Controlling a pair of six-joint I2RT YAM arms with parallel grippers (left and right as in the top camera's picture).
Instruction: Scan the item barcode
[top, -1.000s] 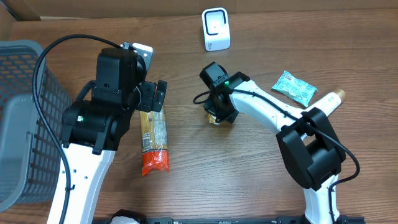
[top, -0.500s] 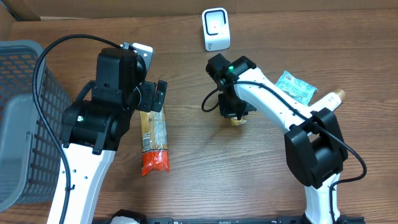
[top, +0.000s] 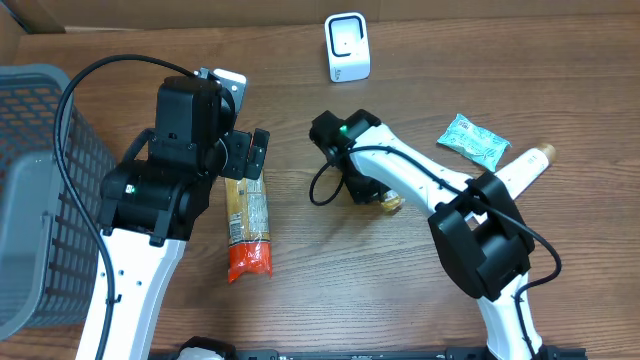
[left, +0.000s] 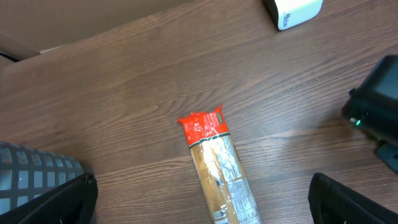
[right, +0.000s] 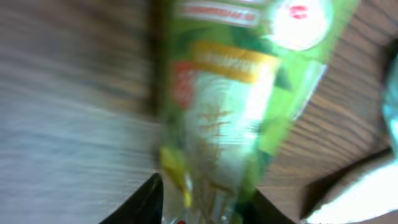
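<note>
A green packet (right: 242, 106) fills the right wrist view, blurred, with its lower end between the parted fingers of my right gripper (right: 205, 202); whether they still press on it does not show. From overhead only its yellowish end (top: 391, 203) peeks out beside the right gripper (top: 362, 188), low over the table's middle. The white scanner (top: 347, 47) stands at the back edge and shows again in the left wrist view as the scanner (left: 292, 11). My left gripper (left: 202, 208) is open wide above a long pasta packet (left: 217, 168).
The pasta packet (top: 247, 222) with a red end lies at centre left. A grey basket (top: 35, 200) stands at the far left. At the right lie a teal packet (top: 472, 138) and a cream bottle tip (top: 540, 156) beside the right arm.
The right gripper swung right, then back left and nearer the front, carrying the green packet down to the table; its fingers have parted. The left arm has not moved.
</note>
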